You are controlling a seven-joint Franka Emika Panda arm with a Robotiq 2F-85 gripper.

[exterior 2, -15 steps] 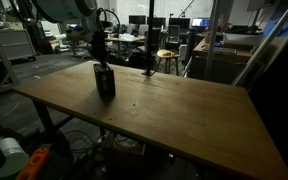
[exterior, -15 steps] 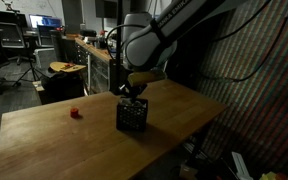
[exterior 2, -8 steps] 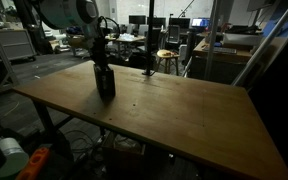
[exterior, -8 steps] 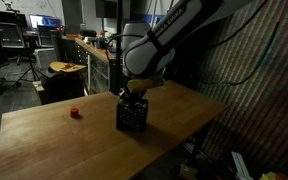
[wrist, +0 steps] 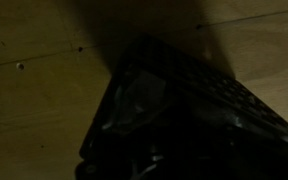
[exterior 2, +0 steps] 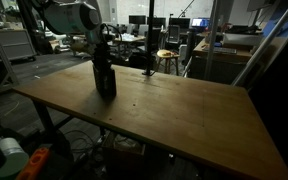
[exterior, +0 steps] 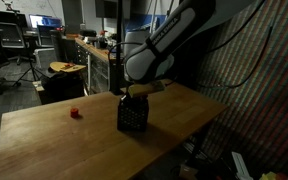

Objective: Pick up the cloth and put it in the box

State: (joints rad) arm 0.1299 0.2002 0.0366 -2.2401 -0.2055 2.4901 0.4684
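No text, label, brand or number can be read anywhere in these dim views.

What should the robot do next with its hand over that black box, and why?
Probably open the hand and let go. It sits shut right at the open top of the box, and in the wrist view a pale crumpled shape, likely the cloth, shows inside the box. I cannot tell whether the hand grips it, but opening would leave it there.

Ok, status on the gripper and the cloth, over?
Gripper shut, at top of box. Cloth not confirmed; pale patch inside box, too dark to tell. Red object well clear.
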